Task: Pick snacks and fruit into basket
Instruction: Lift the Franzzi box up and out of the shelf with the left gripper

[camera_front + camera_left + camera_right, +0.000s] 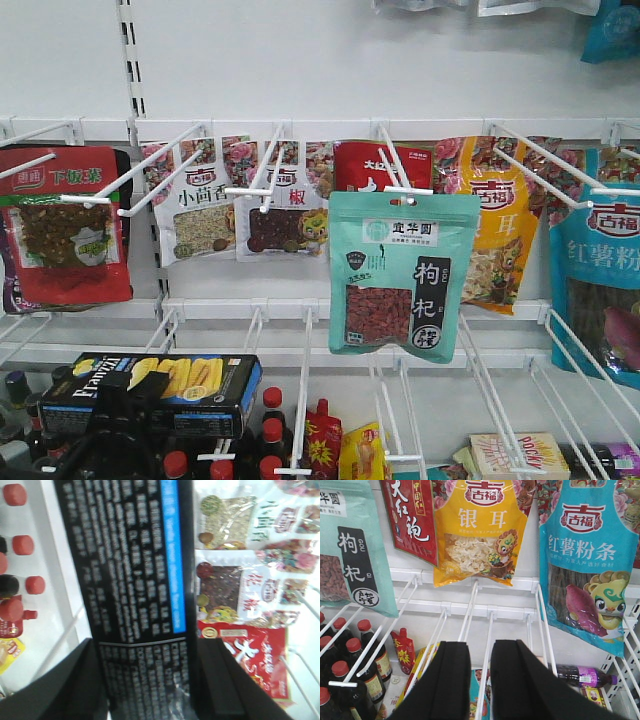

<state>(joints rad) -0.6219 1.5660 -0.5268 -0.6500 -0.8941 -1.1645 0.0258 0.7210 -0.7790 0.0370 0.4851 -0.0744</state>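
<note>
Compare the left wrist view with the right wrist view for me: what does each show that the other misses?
Only the left wrist view: the black cookie box with its blue stripe, clamped in the left gripper, plus the fennel-seed pouch and the peppercorn pouch beside it.
Only the right wrist view: the right gripper, fingers slightly apart and empty, the mint-green goji pouch, the yellow-orange pouch and the blue sweet-potato noodle pouch.
Both: the red pouch with gold characters and the red-capped dark bottles.
</note>
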